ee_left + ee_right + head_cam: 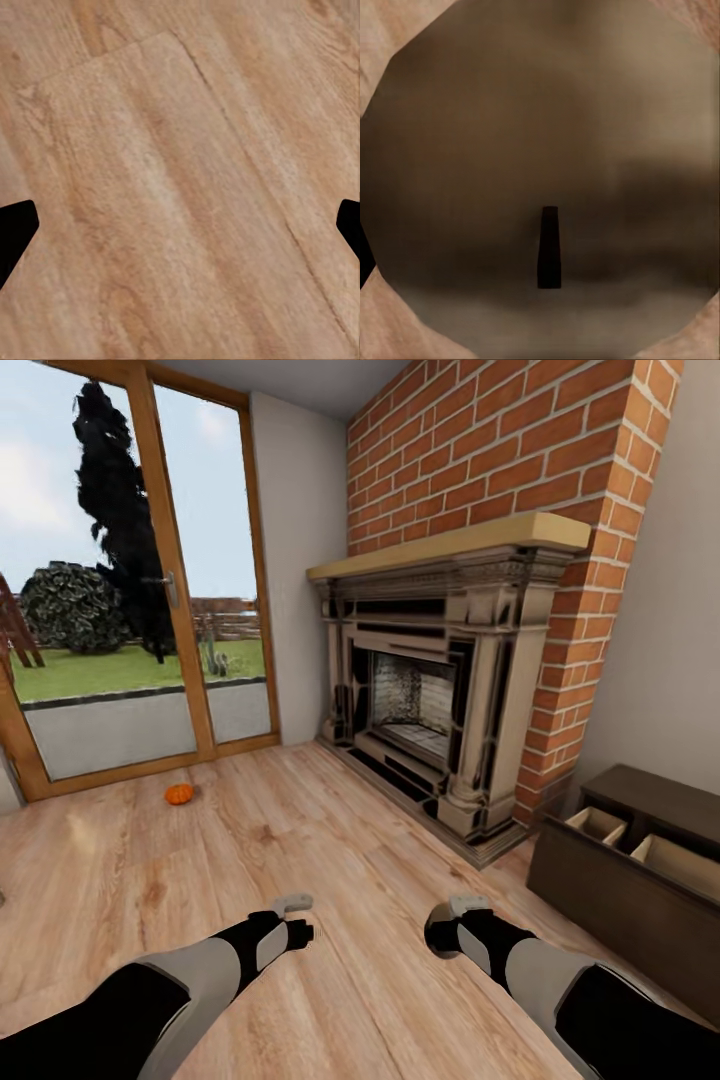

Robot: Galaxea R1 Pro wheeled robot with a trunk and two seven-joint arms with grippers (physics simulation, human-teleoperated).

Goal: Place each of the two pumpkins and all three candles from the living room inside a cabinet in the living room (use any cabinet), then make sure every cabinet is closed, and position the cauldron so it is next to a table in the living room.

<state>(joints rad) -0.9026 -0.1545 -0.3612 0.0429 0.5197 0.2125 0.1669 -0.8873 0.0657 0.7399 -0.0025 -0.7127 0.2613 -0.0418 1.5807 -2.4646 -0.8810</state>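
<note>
One orange pumpkin (179, 794) lies on the wood floor by the glass door, far ahead and left of both arms. The dark-brown cabinet (610, 895) stands at the right past the fireplace, with two compartments (597, 824) open and showing pale insides. My left gripper (296, 934) hangs open over bare floor, its fingertips (13, 229) spread wide in the left wrist view. My right gripper (447, 938) is shut on a candle (547, 150), whose tan top and dark wick (549, 247) sit right up against the right wrist camera. The cauldron and the table are out of view.
A brick chimney with a pale stone fireplace (440, 700) fills the wall ahead, its hearth edge jutting onto the floor. Tall glass doors (120, 610) with wooden frames stand at the left. Wood floor (330, 830) stretches between the doors, the hearth and the cabinet.
</note>
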